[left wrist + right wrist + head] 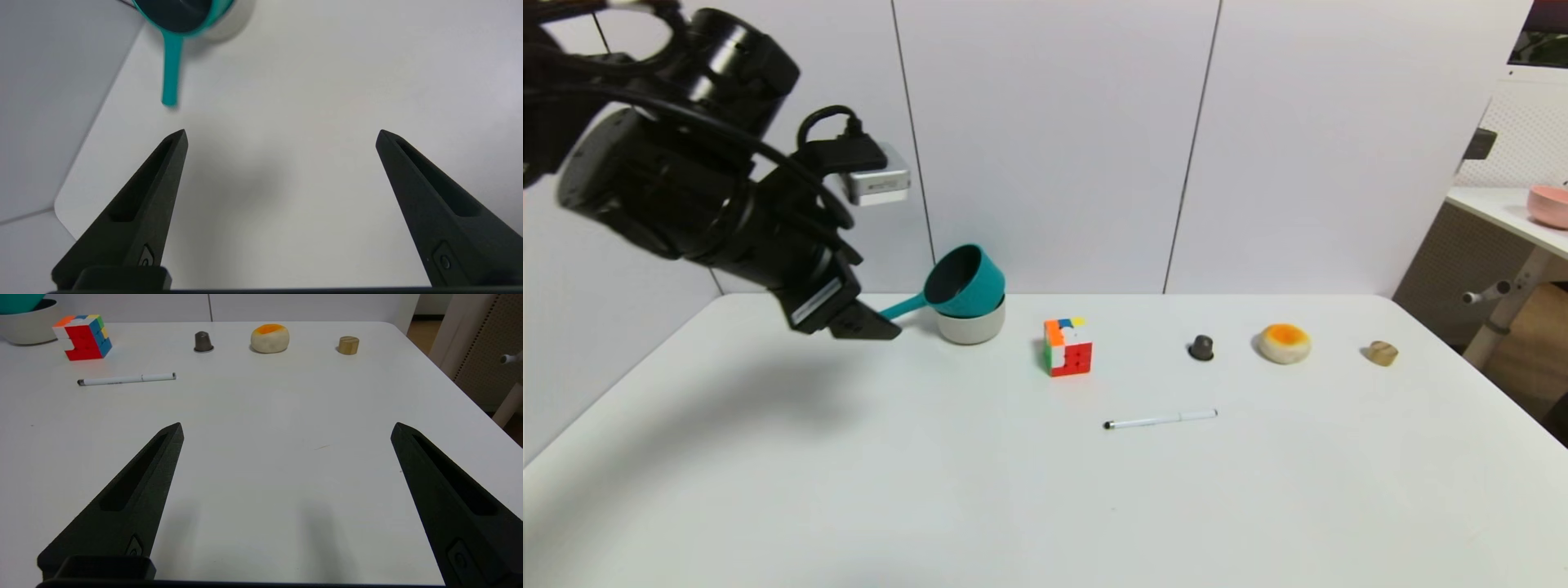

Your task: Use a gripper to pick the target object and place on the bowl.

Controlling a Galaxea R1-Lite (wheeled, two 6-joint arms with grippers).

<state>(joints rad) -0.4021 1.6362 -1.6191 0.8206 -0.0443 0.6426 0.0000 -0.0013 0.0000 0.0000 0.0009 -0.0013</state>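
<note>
The teal saucepan point(964, 282) rests tilted on top of the off-white bowl point(972, 325) at the table's back left, its handle point(900, 309) pointing left. It also shows in the left wrist view point(179, 16), with the bowl point(237, 20) under it. My left gripper point(870, 327) is open and empty, hovering just left of the handle's end; in its own view point(282, 134) the handle tip point(169, 98) lies clear of the jaws. My right gripper point(286, 430) is open and empty, low over the near right of the table, out of the head view.
A multicoloured cube point(1067, 346) stands right of the bowl. A white pen point(1160, 420) lies in the middle. A dark cone point(1201, 347), an orange-topped bun point(1284, 343) and a wooden piece point(1381, 353) stand in a row to the right. A pink bowl point(1548, 206) sits on a side table.
</note>
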